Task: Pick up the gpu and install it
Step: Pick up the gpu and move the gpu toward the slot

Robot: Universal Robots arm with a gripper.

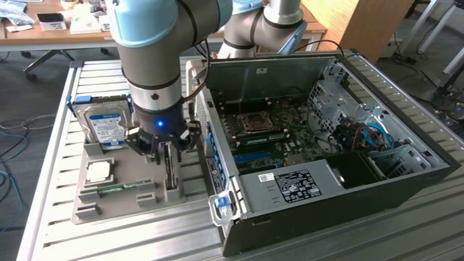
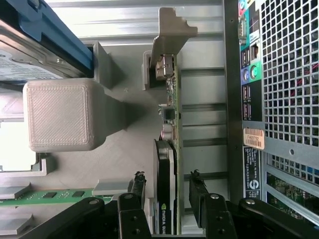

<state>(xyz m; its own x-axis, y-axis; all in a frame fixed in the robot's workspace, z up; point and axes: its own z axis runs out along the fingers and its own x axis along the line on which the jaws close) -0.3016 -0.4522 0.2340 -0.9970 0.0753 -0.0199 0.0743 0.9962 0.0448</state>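
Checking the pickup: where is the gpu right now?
The gpu stands on edge in the grey holder tray, on the exterior view's left of the computer case, between the fingers of the open pincer.

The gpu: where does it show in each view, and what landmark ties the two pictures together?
Exterior view: the gpu stands on edge in the grey holder, between the jaws.
Wrist view: the gpu is seen edge-on, one end between the jaws.
Shared landmark: the green memory stick lying in the holder.
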